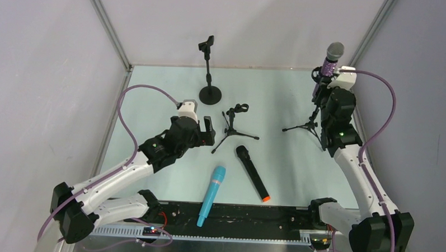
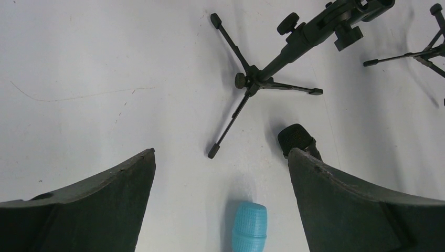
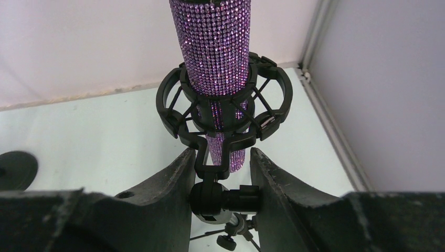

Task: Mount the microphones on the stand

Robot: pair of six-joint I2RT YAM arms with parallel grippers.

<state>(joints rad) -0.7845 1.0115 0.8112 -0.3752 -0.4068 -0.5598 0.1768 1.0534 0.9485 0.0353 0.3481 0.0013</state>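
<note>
The glittery purple microphone (image 1: 334, 60) (image 3: 216, 52) stands upright in the shock-mount ring (image 3: 267, 97) of the far-right tripod stand (image 1: 306, 126). My right gripper (image 1: 321, 93) (image 3: 219, 153) is shut on that stand's swivel joint (image 3: 226, 198), just below the ring. The cyan microphone (image 1: 211, 194) (image 2: 249, 227) and the black microphone with an orange end (image 1: 252, 173) (image 2: 295, 138) lie on the table. My left gripper (image 1: 209, 131) (image 2: 221, 152) hovers open above the cyan head, holding nothing. A small tripod stand (image 1: 234, 124) (image 2: 262, 77) sits just beyond it.
A taller stand with a round base (image 1: 209, 75) is at the back centre. The enclosure walls and a metal corner post (image 3: 325, 100) close in behind the right arm. A black rail (image 1: 234, 213) runs along the near table edge.
</note>
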